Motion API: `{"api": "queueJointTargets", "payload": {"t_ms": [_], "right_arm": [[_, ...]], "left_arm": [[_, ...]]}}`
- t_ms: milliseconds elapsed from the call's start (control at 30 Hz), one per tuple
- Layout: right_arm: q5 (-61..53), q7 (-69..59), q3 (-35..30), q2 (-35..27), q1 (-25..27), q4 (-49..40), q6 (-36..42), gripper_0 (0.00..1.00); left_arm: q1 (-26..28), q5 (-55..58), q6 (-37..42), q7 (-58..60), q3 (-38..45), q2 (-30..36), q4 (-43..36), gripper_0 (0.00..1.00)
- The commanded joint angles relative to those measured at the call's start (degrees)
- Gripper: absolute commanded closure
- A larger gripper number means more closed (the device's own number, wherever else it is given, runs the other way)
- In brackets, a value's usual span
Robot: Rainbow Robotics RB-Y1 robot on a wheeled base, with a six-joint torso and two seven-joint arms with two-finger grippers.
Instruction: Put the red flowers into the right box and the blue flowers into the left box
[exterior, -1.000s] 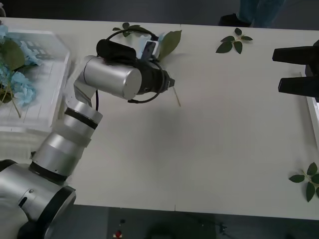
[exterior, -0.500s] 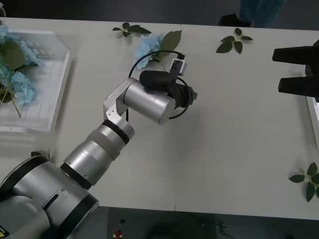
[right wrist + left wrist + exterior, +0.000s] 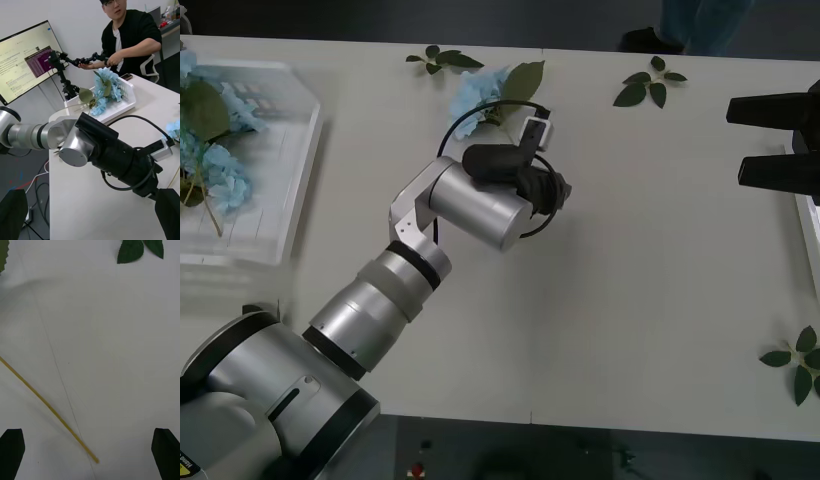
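One of the blue flowers (image 3: pixel 478 93), with a big green leaf (image 3: pixel 522 78), lies at the back middle of the table; its thin pale stem (image 3: pixel 48 409) runs under my left wrist camera. My left gripper (image 3: pixel 564 190) hovers just in front of the bloom, open (image 3: pixel 90 454), with the stem tip between its black fingertips. More blue flowers (image 3: pixel 215 150) lie in the left box (image 3: pixel 290 160), seen too from the right wrist (image 3: pixel 108 88). My right gripper (image 3: pixel 736 143) hangs open at the far right, beside the right box (image 3: pixel 812 235). The red flowers are out of view.
Loose green leaf sprigs lie at the back left of centre (image 3: pixel 442 58), back right (image 3: pixel 648 85) and front right (image 3: pixel 798 362). The left arm's silver forearm (image 3: pixel 410 270) crosses the table's near left part. A monitor (image 3: pixel 30 56) stands beyond the table.
The left arm swung from over the blue flower to the right and nearer, uncovering the bloom. In the last half second it barely moved. The right gripper stayed still.
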Motion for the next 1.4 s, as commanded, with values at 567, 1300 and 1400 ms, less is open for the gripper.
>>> {"api": "queueJointTargets", "payload": {"t_ms": [567,1300,1400], "right_arm": [[-0.4,1.5,-0.6,-0.5,-0.4,-0.6,-0.2,0.0],[-0.4,1.5,-0.6,-0.5,-0.4,-0.6,-0.2,0.0],[-0.4,1.5,-0.6,-0.5,-0.4,-0.6,-0.2,0.0]], "left_arm": [[-3.0,-5.9,-7.9,0.0,0.2,0.3,7.8,0.05],[-3.1,-9.3,-7.2,-0.2,-4.9,0.3,8.9,0.12],[-3.2,-9.8,-7.2,-0.2,-5.4,0.3,8.9,0.12]]}}
